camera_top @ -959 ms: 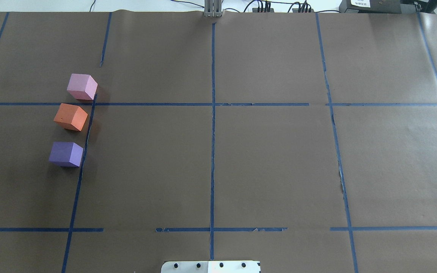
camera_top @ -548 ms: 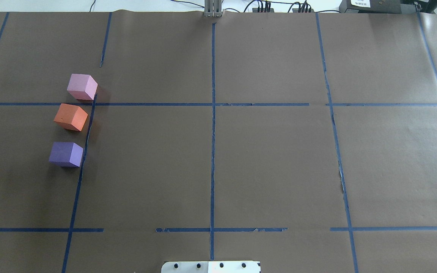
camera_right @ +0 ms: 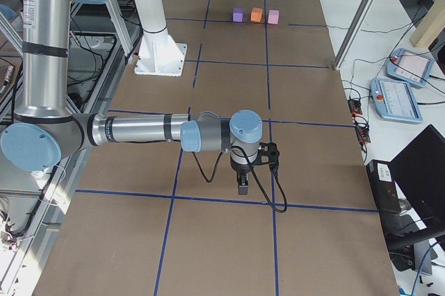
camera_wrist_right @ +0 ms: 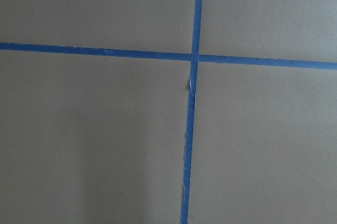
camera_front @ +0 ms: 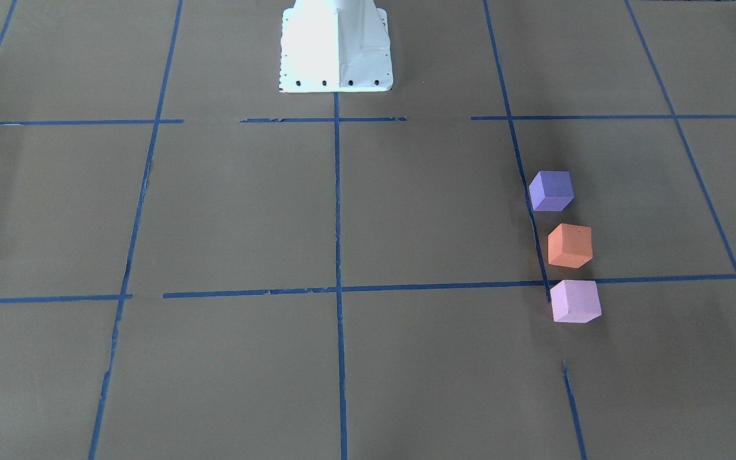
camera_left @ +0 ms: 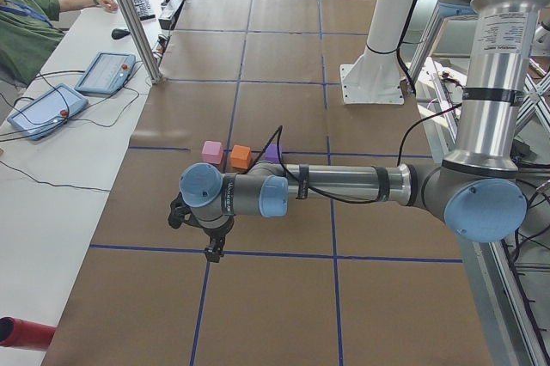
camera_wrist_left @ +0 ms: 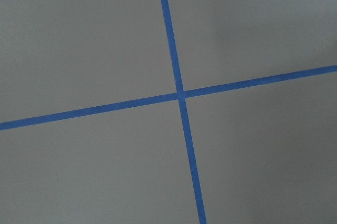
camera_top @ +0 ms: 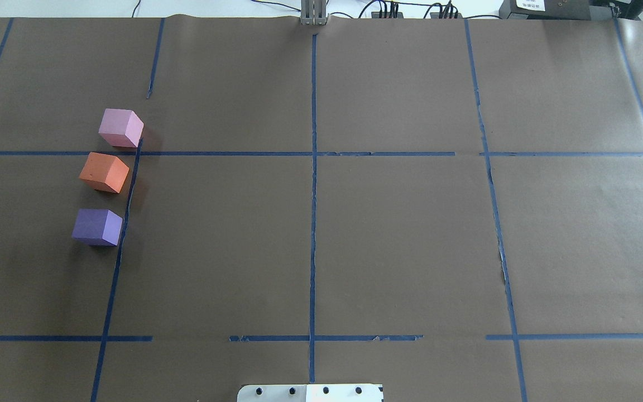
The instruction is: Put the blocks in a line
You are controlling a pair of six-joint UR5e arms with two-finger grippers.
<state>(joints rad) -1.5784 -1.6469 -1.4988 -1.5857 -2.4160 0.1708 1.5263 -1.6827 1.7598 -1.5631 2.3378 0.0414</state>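
Note:
Three cubes stand in a row on the brown table, on my left side, apart from each other beside a blue tape line. The pale pink block (camera_top: 120,127) is farthest from me, the orange block (camera_top: 104,172) is in the middle, and the violet-purple block (camera_top: 97,226) is nearest. They also show in the front view: purple (camera_front: 551,190), orange (camera_front: 570,245), pink (camera_front: 575,301). My left gripper (camera_left: 210,250) and right gripper (camera_right: 242,188) show only in the side views, pointing down over bare table far from the blocks. I cannot tell if they are open or shut.
The white robot base (camera_front: 335,48) stands at the middle of my table edge. Blue tape lines grid the brown paper. Teach pendants (camera_left: 105,72) lie on a white side bench, where an operator's arm rests. A dark box lies beyond the table's far edge.

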